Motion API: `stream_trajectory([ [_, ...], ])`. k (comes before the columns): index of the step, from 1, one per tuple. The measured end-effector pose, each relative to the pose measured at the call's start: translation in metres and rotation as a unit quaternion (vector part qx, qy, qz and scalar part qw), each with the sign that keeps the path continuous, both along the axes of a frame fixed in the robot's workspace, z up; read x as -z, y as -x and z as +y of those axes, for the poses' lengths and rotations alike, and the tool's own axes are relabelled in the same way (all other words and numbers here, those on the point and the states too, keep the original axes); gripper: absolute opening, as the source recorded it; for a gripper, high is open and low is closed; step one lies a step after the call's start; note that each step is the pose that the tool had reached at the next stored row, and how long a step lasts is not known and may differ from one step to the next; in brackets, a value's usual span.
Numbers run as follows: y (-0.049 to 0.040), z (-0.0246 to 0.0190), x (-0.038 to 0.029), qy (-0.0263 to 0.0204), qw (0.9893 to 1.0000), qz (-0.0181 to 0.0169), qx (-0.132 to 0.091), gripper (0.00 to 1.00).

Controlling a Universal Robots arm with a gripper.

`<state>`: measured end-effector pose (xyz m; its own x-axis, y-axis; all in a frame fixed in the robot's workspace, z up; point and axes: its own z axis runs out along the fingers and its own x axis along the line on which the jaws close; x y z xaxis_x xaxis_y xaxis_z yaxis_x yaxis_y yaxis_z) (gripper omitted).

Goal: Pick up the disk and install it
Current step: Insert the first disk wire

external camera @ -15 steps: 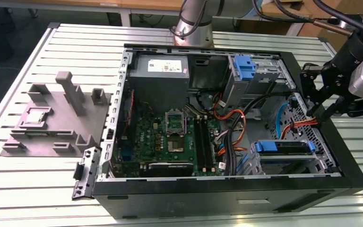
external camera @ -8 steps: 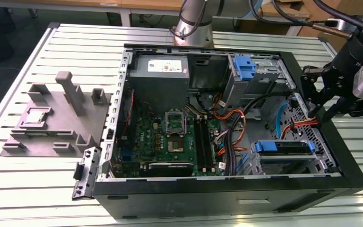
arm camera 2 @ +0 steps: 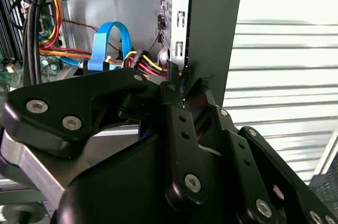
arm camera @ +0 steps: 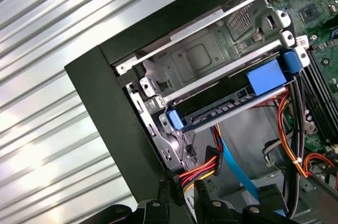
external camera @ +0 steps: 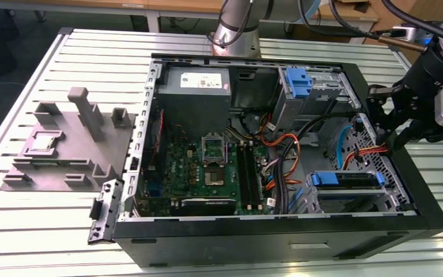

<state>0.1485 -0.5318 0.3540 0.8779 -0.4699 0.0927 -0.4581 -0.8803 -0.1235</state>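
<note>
One arm on the job, and its end effector (external camera: 391, 130) hangs over the computer case (external camera: 283, 242) at the exterior view's right, right at the case's side wall. In both wrist views the black fingertips (arm camera: 168, 191) stand with a narrow gap between them and nothing clamped. They sit just beside the wall's edge and close to a bundle of red, yellow and black wires (arm camera: 198, 170).

Now the disk (external camera: 345, 180): it lies inside the case, in the metal drive cage (external camera: 314, 202) at the corner nearest the end effector. Its blue frame (arm camera: 266, 76) runs along the edge that faces up. In the first wrist view the disk (arm camera: 211, 112) sits slotted between the cage's rails, apart from the fingertips. A blue ribbon cable (arm camera: 235, 166) drops away below it.

Elsewhere in the case, a second blue bracket (external camera: 299, 81) stands in the far bay. A grey metal box (external camera: 194, 86) with a white sticker sits in the far corner towards the exterior view's left. The green motherboard (external camera: 198, 167) fills the floor between them, with orange and black cables (external camera: 283, 150) looping across it.

On the slatted counter (external camera: 37, 219), at the exterior view's left and well apart from the end effector, stands a grey moulded fixture (external camera: 60, 144).
</note>
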Motion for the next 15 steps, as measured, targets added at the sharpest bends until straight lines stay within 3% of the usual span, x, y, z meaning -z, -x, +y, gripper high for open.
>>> stream_trajectory([
  [2, 0.0001, -0.0005, 0.0007, -0.0001, 1.0, -0.0024, -0.008, 0.32],
  [7, 0.0, -0.0031, 0.0018, 0.0, 0.9997, -0.0122, -0.022, 0.32],
  [15, 0.0034, -0.0053, 0.0034, 0.0016, 0.9992, -0.0155, -0.036, 0.32],
])
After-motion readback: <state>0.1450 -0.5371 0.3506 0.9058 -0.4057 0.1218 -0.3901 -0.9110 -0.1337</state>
